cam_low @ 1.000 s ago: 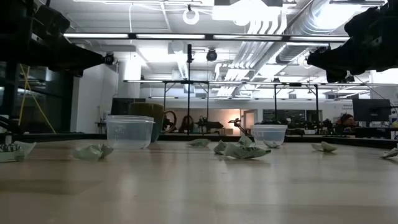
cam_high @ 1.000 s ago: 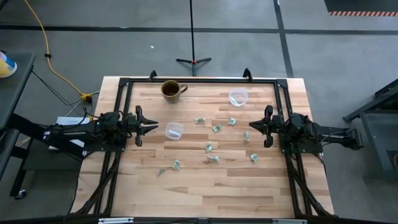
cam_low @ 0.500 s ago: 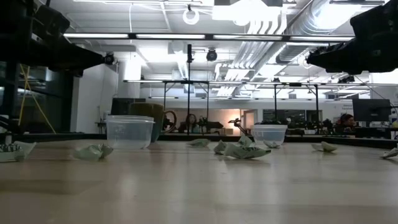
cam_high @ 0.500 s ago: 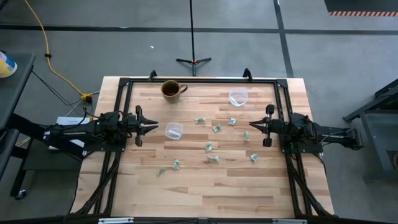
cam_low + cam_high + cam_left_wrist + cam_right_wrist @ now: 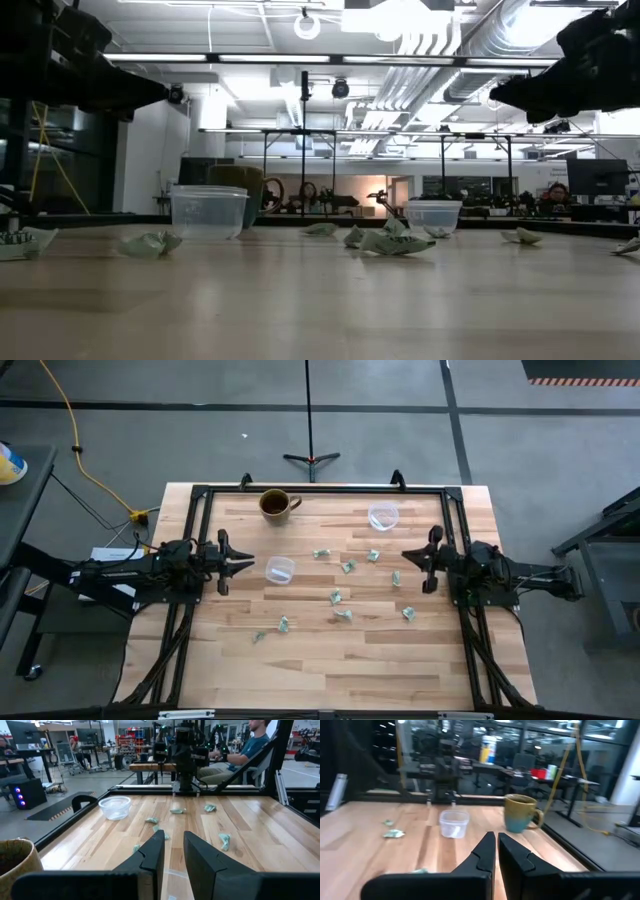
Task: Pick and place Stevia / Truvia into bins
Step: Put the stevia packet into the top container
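Observation:
Several small green-and-white sachets (image 5: 348, 567) lie flat and scattered across the middle of the wooden table, and also show in the low view (image 5: 390, 241). One clear cup (image 5: 279, 570) stands left of centre. A second clear cup (image 5: 383, 517) stands nearer the far edge. My left gripper (image 5: 248, 565) hovers part open just left of the nearer cup, above the table; in the left wrist view (image 5: 173, 837) it points across at the sachets. My right gripper (image 5: 404, 556) hovers shut at the right, close to a sachet (image 5: 396, 577), and points toward the nearer cup (image 5: 454, 823).
A brown mug (image 5: 275, 504) with a handle stands near the far left corner. A black frame (image 5: 320, 489) runs along the table's far edge and sides. Bare wood lies along the near edge. People sit at desks in the room beyond (image 5: 250, 742).
My right gripper has shifted slightly above the table's right side, tipping a little, and stays shut. The sachets and cups lie where they were.

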